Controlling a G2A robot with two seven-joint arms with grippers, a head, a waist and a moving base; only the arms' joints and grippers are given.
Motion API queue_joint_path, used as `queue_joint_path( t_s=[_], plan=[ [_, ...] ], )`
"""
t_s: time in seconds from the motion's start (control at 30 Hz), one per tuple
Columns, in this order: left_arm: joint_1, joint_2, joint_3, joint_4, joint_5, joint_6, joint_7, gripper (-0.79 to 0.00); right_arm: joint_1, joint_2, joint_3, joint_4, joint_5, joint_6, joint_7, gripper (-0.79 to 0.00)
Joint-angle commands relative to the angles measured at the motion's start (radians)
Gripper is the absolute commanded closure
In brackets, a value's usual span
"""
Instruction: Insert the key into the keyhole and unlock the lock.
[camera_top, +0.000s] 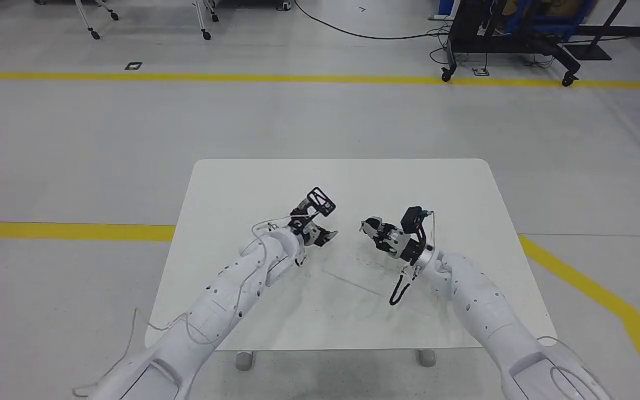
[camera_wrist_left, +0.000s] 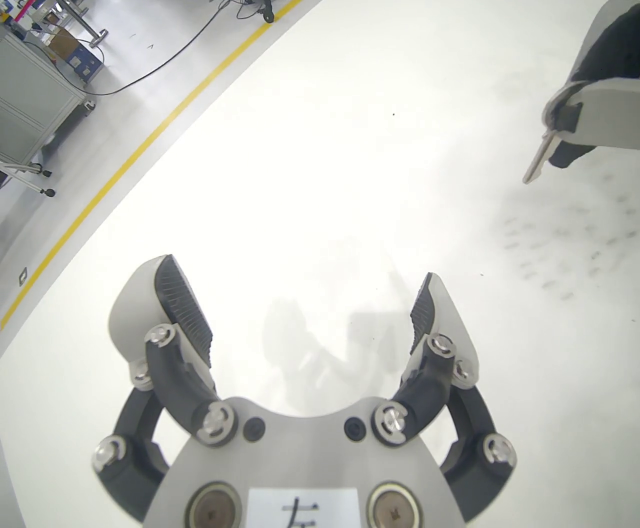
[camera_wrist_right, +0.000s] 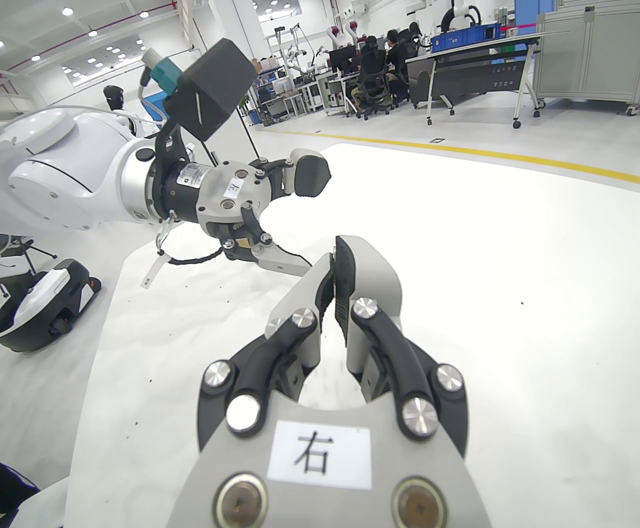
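While the key (camera_wrist_left: 540, 156) is pinched by its head between the closed fingers of the right gripper (camera_wrist_left: 564, 122), its bare metal blade sticks out and slants down toward the white table (camera_wrist_left: 320, 150). Both arms sit over the middle of the table, tips turned toward each other, near but apart. The left gripper (camera_wrist_left: 300, 285) has its fingers spread wide, their ribbed black pads (camera_wrist_left: 185, 305) facing inward. Beyond the table's edge, a yellow line (camera_top: 300, 77) runs across the grey floor.
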Motion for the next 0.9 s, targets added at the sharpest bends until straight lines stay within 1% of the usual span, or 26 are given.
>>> queue_joint_path(
  t_s=[0.0,0.1,0.13,0.17,0.23,0.27,0.3,0.33,0.37,0.43,0.7,0.77,0.83,0.87],
  plan=[
    [0.009,0.004,-0.023,-0.019,0.000,0.013,0.039,-0.785,0.000,0.000,0.000,0.000,0.000,0.000,0.000,0.000],
    [0.043,0.021,-0.073,-0.076,0.005,0.028,0.089,-0.785,-0.003,0.000,0.001,-0.003,0.004,0.003,0.001,0.000],
    [0.065,0.030,-0.100,-0.108,-0.002,0.031,0.108,-0.785,-0.013,-0.001,0.005,-0.016,0.025,0.008,0.006,0.000],
    [0.098,0.043,-0.142,-0.160,-0.012,0.032,0.130,-0.785,-0.025,-0.003,0.014,-0.031,0.066,0.006,0.012,0.000],
    [0.149,0.060,-0.198,-0.231,-0.029,0.020,0.145,-0.785,-0.039,-0.006,0.025,-0.046,0.141,-0.035,0.022,0.000],
    [0.194,0.075,-0.255,-0.287,-0.048,0.033,0.143,-0.785,-0.042,-0.007,0.036,-0.046,0.201,-0.066,0.041,0.000],
    [0.219,0.080,-0.284,-0.322,-0.065,0.048,0.145,-0.785,-0.044,-0.008,0.042,-0.045,0.234,-0.082,0.053,0.000],
    [0.257,0.089,-0.323,-0.379,-0.090,0.048,0.160,-0.785,-0.046,-0.010,0.047,-0.045,0.286,-0.098,0.074,0.000],
    [0.308,0.102,-0.373,-0.443,-0.087,0.027,0.185,-0.785,-0.048,-0.011,0.047,-0.050,0.352,-0.098,0.124,0.000],
    [0.308,0.102,-0.373,-0.443,-0.087,0.027,0.185,-0.785,-0.044,-0.008,0.053,-0.053,0.384,-0.098,0.161,0.000],
    [0.311,0.102,-0.374,-0.440,-0.091,0.029,0.183,-0.785,-0.044,-0.008,0.053,-0.053,0.384,-0.098,0.161,0.000],
    [0.321,0.100,-0.393,-0.434,-0.166,0.024,0.202,-0.785,-0.044,-0.008,0.053,-0.053,0.384,-0.098,0.161,0.000],
    [0.322,0.097,-0.416,-0.415,-0.278,-0.015,0.221,-0.785,-0.063,-0.013,0.057,-0.071,0.466,-0.087,0.173,0.000],
    [0.315,0.096,-0.423,-0.411,-0.310,-0.038,0.219,-0.785,-0.063,-0.018,0.057,-0.070,0.511,-0.063,0.205,0.000]
  ],
)
